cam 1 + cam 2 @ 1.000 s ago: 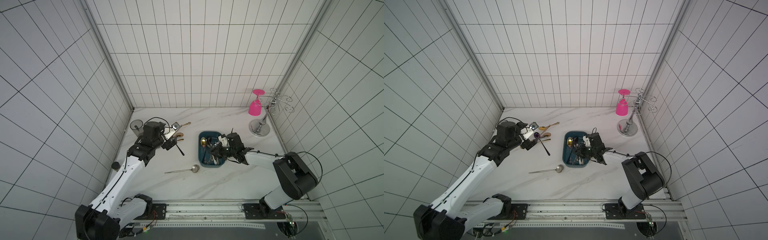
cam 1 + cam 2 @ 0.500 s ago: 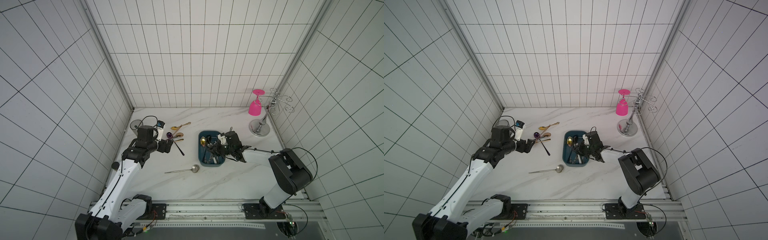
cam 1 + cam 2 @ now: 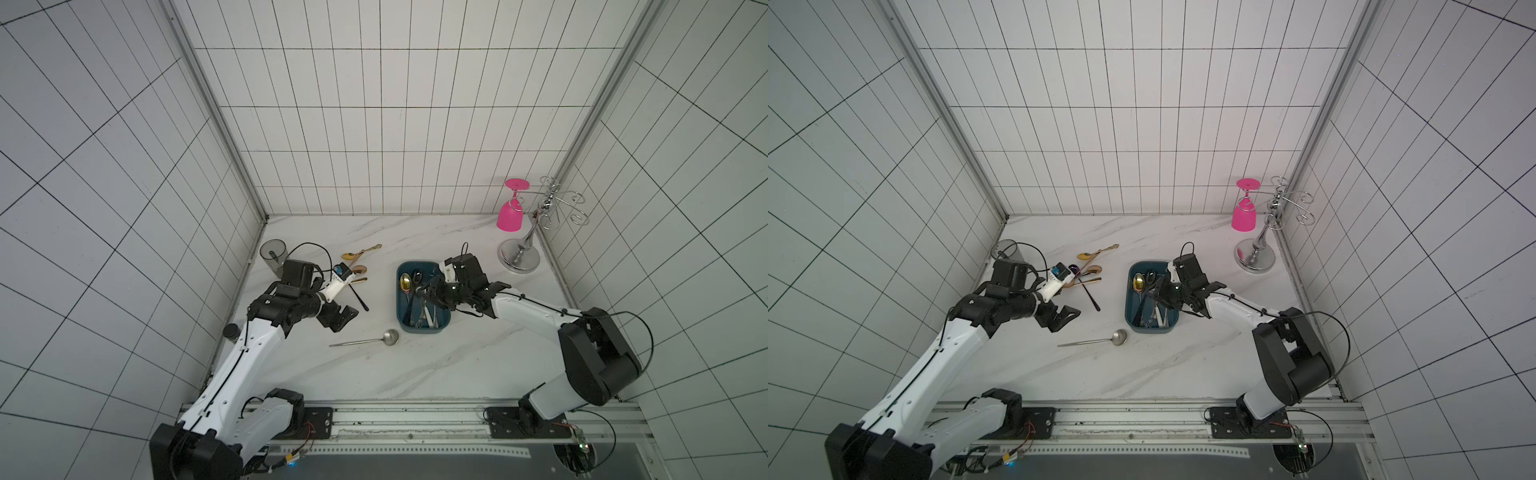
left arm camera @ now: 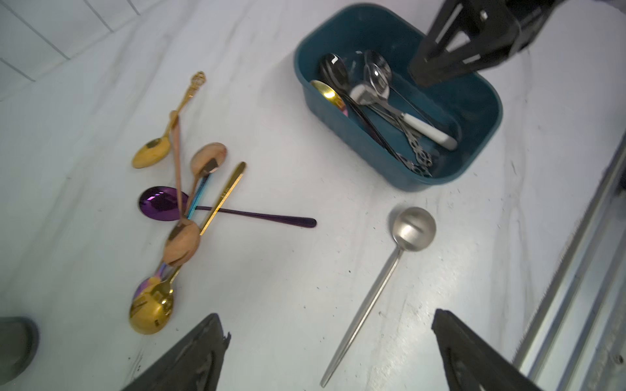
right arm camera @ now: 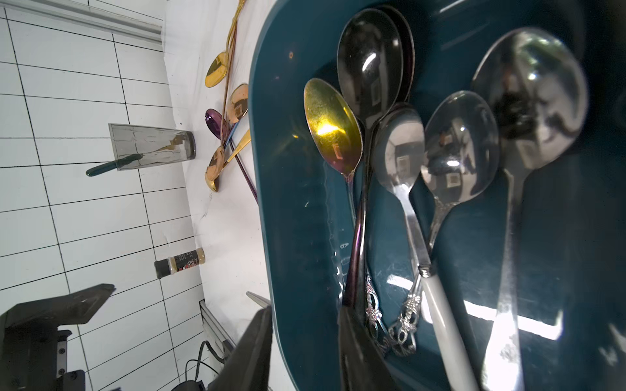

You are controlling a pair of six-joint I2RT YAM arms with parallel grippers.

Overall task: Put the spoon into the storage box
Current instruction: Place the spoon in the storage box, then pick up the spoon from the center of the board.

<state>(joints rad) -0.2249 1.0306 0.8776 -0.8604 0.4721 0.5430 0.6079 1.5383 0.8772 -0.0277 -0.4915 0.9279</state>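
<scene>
The dark teal storage box (image 3: 424, 331) (image 3: 1152, 329) holds several spoons, among them a gold-bowled one (image 5: 332, 125) and a dark one (image 5: 369, 61). My right gripper (image 3: 426, 292) (image 5: 305, 313) is low over the box, open, its jaws above the inside of the box; the dark spoon's handle runs along the inner finger. A long silver spoon (image 3: 390, 336) (image 4: 413, 228) lies on the table in front of the box. My left gripper (image 3: 344, 322) (image 4: 330, 338) hovers wide open over its handle tip, holding nothing.
A pile of gold, copper and purple spoons (image 3: 353, 270) (image 4: 179, 203) lies left of the box. A smoky cup (image 3: 273, 253) stands at the left wall, a spice bottle (image 3: 230, 331) nearer the front. A pink glass (image 3: 510, 212) hangs on a metal rack (image 3: 519, 257) at the back right.
My right gripper's jaws have parted over the box. My left gripper has drawn away from the spoon pile toward the front, to the silver spoon's handle.
</scene>
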